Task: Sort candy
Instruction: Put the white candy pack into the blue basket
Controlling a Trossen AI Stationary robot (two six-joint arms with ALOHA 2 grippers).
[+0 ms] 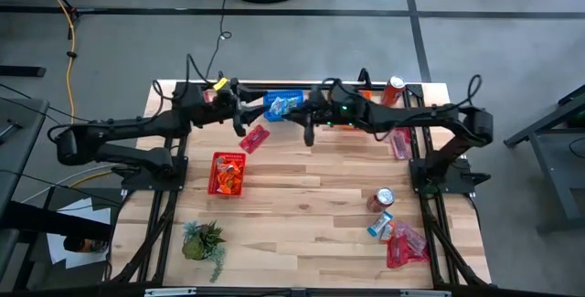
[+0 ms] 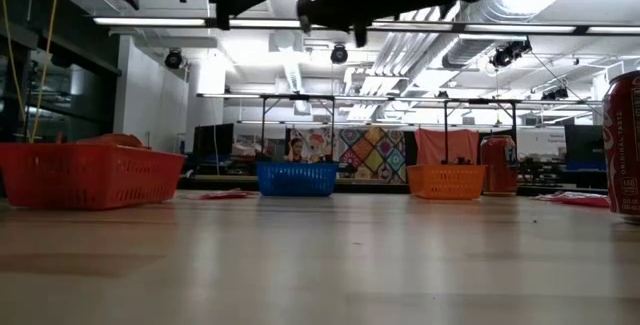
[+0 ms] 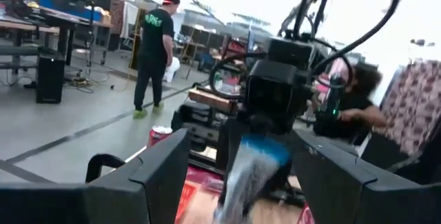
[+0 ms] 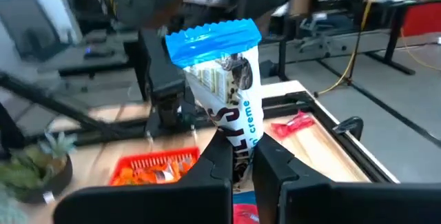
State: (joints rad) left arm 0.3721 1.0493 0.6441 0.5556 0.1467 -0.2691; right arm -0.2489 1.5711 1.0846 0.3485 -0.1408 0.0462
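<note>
In the high view the left arm reaches in from the frame's left edge, its left gripper [image 1: 239,114] at upper centre with the fingers partly open and nothing between them — its wrist view shows both dark fingers [image 3: 155,176] well apart. Below it lie a red basket [image 1: 228,173] with orange packets inside and a loose pink candy [image 1: 254,138] on the wood. A blue basket [image 1: 282,105] sits at the table's upper edge. Right of centre, the right gripper [image 1: 309,125] is closed on a blue-and-white candy bar [image 4: 224,93], held upright between its fingers. At the lower right lie more candy [image 1: 398,239], probably pink and blue packets, beside a red soda can [image 1: 381,199].
</note>
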